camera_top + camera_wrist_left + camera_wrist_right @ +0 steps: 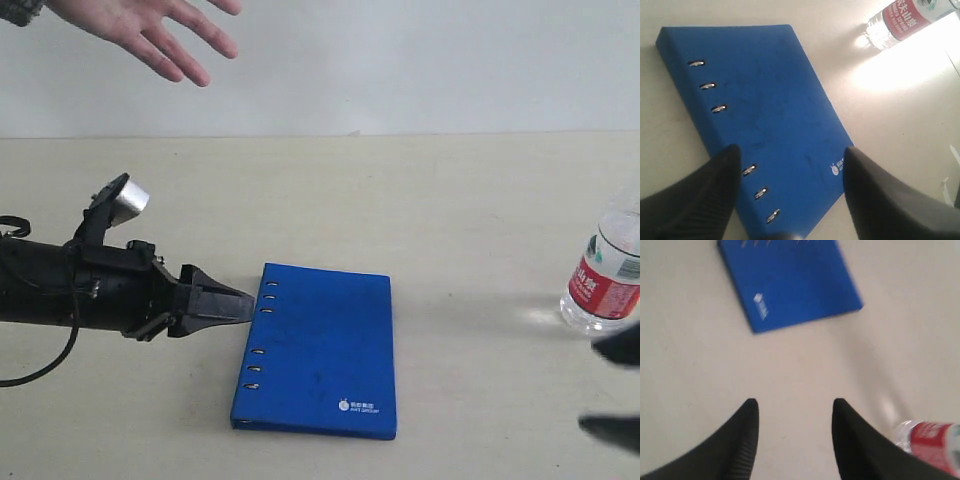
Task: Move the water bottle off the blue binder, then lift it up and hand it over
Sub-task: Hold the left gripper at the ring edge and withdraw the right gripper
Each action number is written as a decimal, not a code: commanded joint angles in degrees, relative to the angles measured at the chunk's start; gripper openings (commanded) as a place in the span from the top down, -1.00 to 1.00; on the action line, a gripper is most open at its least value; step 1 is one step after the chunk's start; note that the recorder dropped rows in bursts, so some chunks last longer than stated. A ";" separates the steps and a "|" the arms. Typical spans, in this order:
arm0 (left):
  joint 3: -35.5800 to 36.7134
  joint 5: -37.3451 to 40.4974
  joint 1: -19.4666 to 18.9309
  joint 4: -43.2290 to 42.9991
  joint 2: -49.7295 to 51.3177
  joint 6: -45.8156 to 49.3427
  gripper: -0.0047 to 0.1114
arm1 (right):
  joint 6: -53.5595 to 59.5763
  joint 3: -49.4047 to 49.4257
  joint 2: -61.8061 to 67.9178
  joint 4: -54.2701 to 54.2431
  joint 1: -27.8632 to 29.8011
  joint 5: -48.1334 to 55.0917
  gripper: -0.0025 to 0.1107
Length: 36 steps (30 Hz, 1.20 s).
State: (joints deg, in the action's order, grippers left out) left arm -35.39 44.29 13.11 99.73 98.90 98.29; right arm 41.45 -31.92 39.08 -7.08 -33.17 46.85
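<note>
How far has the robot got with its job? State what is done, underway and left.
Done: the bottle stands on the table, clear of the binder. Underway: the open left gripper is at the binder's spine edge. Left: gripping, lifting, passing to the waiting hand.

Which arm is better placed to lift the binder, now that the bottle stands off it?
Left. Its jaws are open at the binder's ringed edge, on the side where a person's hand waits. The right jaws are open over the table near the bottle, away from the binder.
</note>
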 commanded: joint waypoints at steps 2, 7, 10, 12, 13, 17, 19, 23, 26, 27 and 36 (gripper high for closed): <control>-0.22 0.55 0.17 0.22 -0.59 0.58 -0.04 | -10.89 16.24 -3.24 -12.86 -0.06 -22.73 0.22; -0.22 0.55 0.17 0.22 -0.56 0.42 -0.04 | -15.38 22.10 -2.33 -37.13 -0.06 -56.57 0.46; -0.22 0.55 0.17 0.22 -0.56 0.42 -0.04 | -26.36 24.58 -2.33 -52.49 -0.06 -57.77 0.64; -0.22 0.55 0.17 0.22 -0.56 0.42 -0.04 | -31.68 27.15 -2.33 -54.12 -0.06 -55.27 0.64; -0.22 0.55 0.17 0.22 -0.56 0.42 -0.04 | -31.93 28.29 -2.33 -54.12 -0.06 -54.55 0.65; -0.22 0.55 0.17 0.22 -0.56 0.42 -0.04 | -33.47 31.92 -2.33 -54.12 -0.06 -48.13 0.64; -0.22 0.55 0.17 0.22 -0.56 0.42 -0.04 | -32.95 31.92 -2.33 -53.50 -0.06 -44.26 0.64; -0.22 0.55 0.17 0.22 -0.56 0.42 -0.04 | -20.92 31.92 -2.33 -50.82 -0.06 -44.06 0.64; -0.22 0.55 0.17 0.22 -0.56 0.42 -0.04 | -19.11 31.92 -2.33 -51.64 -0.06 -49.73 0.42; -0.22 0.55 0.17 0.22 -0.56 0.42 -0.04 | -19.74 31.92 -2.33 -51.64 -0.06 -50.04 0.30; -0.22 0.55 0.17 0.22 -0.56 0.54 -0.04 | -24.61 26.36 5.85 -51.64 -0.06 -50.73 0.14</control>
State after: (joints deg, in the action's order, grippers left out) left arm -35.39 44.29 13.11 99.73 98.90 98.40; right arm 17.34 -2.36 41.01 -59.05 -33.17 -2.08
